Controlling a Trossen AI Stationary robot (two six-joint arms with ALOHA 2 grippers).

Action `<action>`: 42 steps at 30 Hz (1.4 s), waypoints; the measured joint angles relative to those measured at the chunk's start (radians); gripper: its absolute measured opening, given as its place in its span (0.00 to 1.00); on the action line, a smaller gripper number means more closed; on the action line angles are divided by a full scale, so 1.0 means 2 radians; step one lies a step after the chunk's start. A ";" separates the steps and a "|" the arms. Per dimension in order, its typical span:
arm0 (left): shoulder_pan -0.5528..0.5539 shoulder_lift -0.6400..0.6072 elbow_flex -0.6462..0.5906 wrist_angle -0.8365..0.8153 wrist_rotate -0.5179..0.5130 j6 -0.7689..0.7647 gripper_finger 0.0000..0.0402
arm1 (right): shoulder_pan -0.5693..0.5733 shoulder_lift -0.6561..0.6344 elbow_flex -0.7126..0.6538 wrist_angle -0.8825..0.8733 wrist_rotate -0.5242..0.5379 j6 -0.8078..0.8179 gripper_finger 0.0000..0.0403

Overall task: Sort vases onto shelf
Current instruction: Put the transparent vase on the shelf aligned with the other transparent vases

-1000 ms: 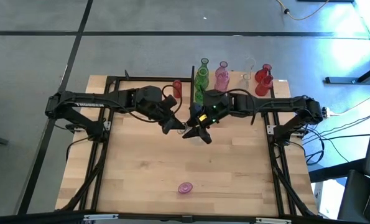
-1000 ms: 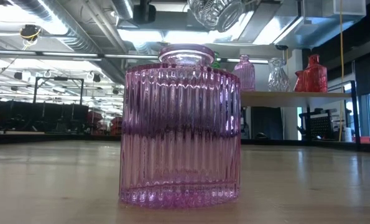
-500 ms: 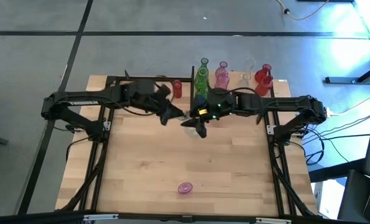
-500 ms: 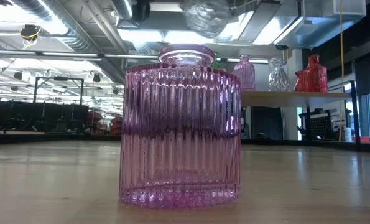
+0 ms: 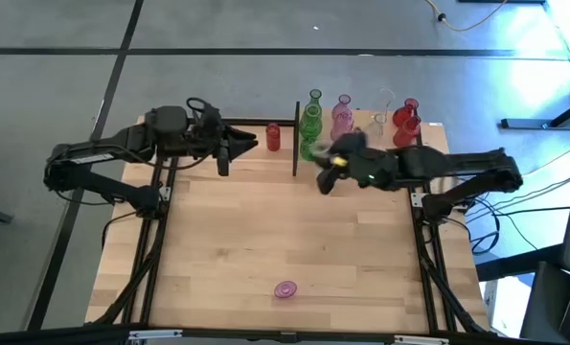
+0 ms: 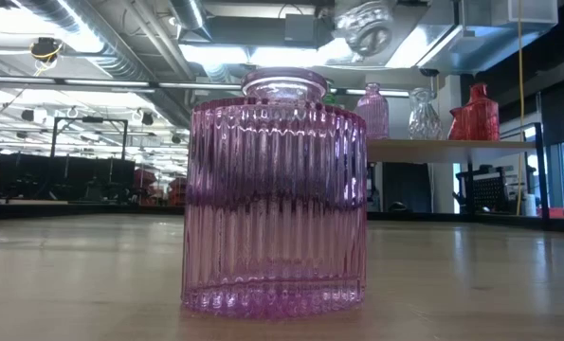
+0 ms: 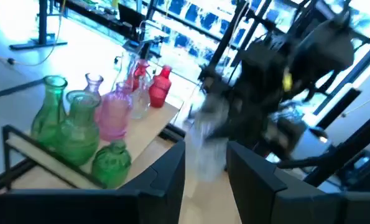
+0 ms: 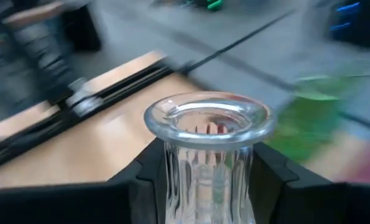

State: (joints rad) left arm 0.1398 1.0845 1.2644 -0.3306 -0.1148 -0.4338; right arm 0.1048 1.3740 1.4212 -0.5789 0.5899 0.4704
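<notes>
The right gripper (image 8: 200, 180) holds a clear ribbed glass vase (image 8: 208, 155) by its neck between its fingers, near the green vases (image 5: 309, 120) on the shelf (image 5: 283, 139). The left gripper (image 7: 206, 177) hangs with its jaws parted and empty, the red vase (image 5: 273, 136) just beyond its tips. A pink ribbed vase (image 6: 274, 194) stands well apart on the table (image 5: 265, 240).

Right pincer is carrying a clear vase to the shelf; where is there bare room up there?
The shelf is crowded between the green vases and the red vases. Bare board shows between the lone red vase and the left pincer, which is open. The right pincer holds the clear vase.
</notes>
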 joint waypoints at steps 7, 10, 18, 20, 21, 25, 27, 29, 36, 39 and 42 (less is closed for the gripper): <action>0.000 -0.005 -0.001 -0.030 -0.014 0.028 0.28 | 0.089 -0.051 -0.064 -0.031 0.258 0.125 0.33; 0.000 -0.004 -0.001 -0.030 -0.013 0.053 0.28 | 0.126 -0.057 -0.104 -0.031 0.358 0.165 0.33; 0.000 -0.003 -0.001 -0.045 -0.015 0.102 0.28 | 0.118 -0.050 -0.206 -0.030 0.442 0.293 0.33; 0.000 -0.003 -0.001 -0.052 -0.015 0.101 0.28 | 0.105 -0.050 -0.226 -0.040 0.435 0.325 0.33; 0.000 -0.002 -0.001 -0.056 -0.015 0.101 0.28 | 0.099 -0.050 -0.232 -0.046 0.434 0.337 0.33; 0.000 -0.002 -0.001 -0.059 -0.015 0.099 0.28 | 0.069 -0.052 -0.235 -0.094 0.423 0.370 0.33; 0.000 -0.003 -0.001 -0.059 -0.015 0.092 0.28 | 0.058 -0.052 -0.235 -0.132 0.419 0.403 0.33; 0.000 -0.002 -0.001 -0.061 -0.015 0.091 0.28 | 0.051 -0.057 -0.235 -0.182 0.414 0.447 0.33; 0.000 -0.002 -0.001 -0.068 -0.015 0.091 0.28 | 0.045 -0.065 -0.235 -0.332 0.398 0.606 0.33; 0.001 -0.002 -0.001 -0.068 -0.017 0.091 0.28 | 0.043 -0.065 -0.235 -0.339 0.397 0.618 0.33; 0.006 -0.002 -0.001 -0.067 -0.017 0.091 0.28 | 0.035 -0.065 -0.235 -0.336 0.394 0.618 0.33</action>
State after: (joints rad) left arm 0.1528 1.0798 1.2633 -0.4647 -0.1482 -0.2520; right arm 0.1755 1.2442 0.9516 -1.2514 1.3782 1.7066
